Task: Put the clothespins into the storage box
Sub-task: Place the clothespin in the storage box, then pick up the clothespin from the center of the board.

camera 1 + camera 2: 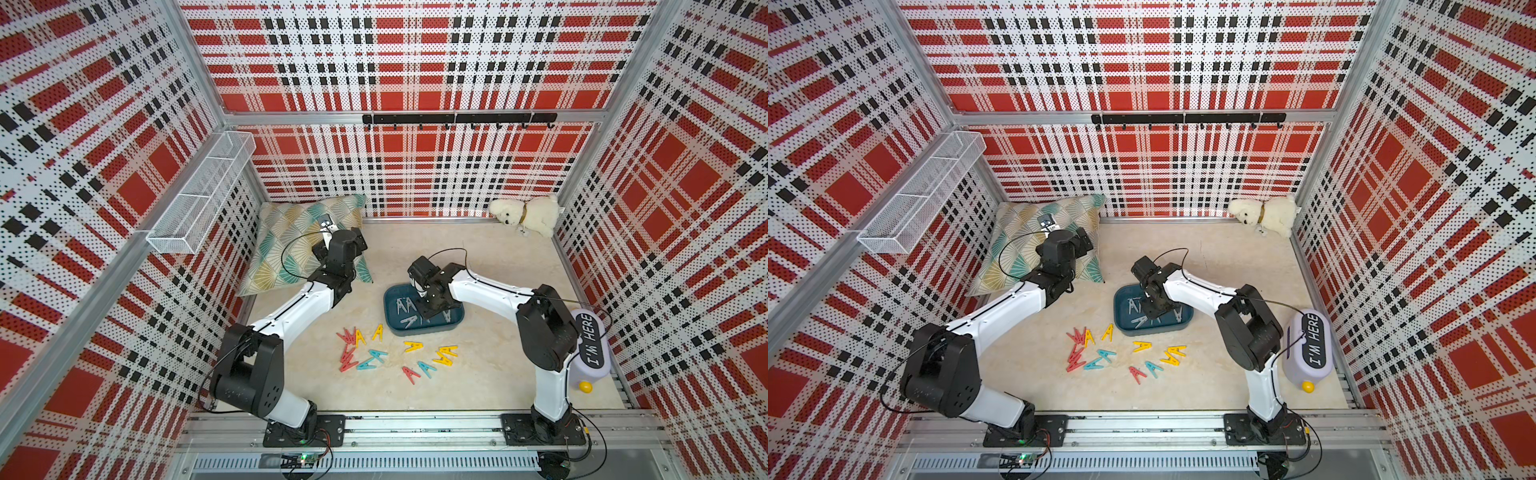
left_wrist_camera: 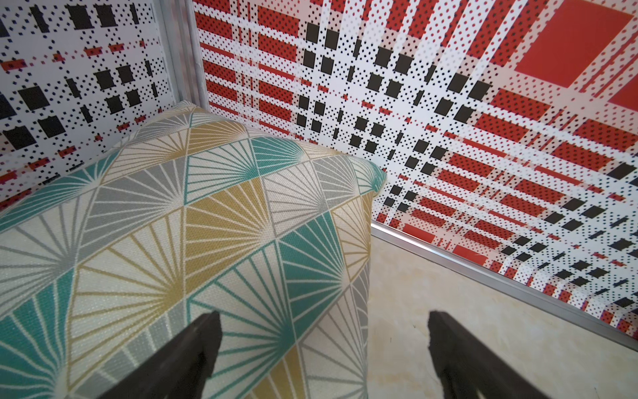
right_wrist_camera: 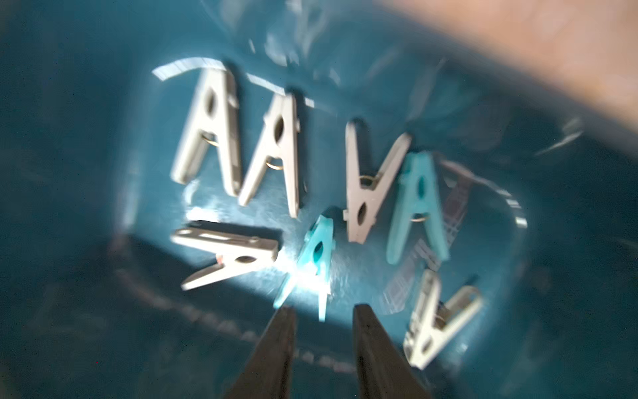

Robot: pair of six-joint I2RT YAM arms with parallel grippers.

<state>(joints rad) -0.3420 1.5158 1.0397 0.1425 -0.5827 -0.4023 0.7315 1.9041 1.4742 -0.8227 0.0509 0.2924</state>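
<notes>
Two white-shelled arms (image 1: pixel 291 316) with black joints and thin black cables (image 1: pixel 282 257)

"I'M HERE" on dark oval label of lilac container (image 1: pixel 592 347), by right arm base

- Both top views come out bright and even, lit from overhead. There are only soft, faint shadows on the surface (image 1: pixel 478 374) beside the storage box (image 1: pixel 424 331).
- Wide-angle lens for sure: the wall posts (image 1: pixel 195 62) splay outward, and the plaid walls (image 1: pixel 415 62) stretch toward the frame edges.
- The left wrist view is crisp. The pillow (image 2: pixel 172 241) weave shows thread by thread, and only the pincers go a bit soft at the frame edge.
- The right wrist view is a smeary mess of motion blur. The clothespins (image 3: pixel 269 152) are streaked and the box walls sink into dark. A white glare patch sits on the glossy box floor just past the left pincer.
</notes>
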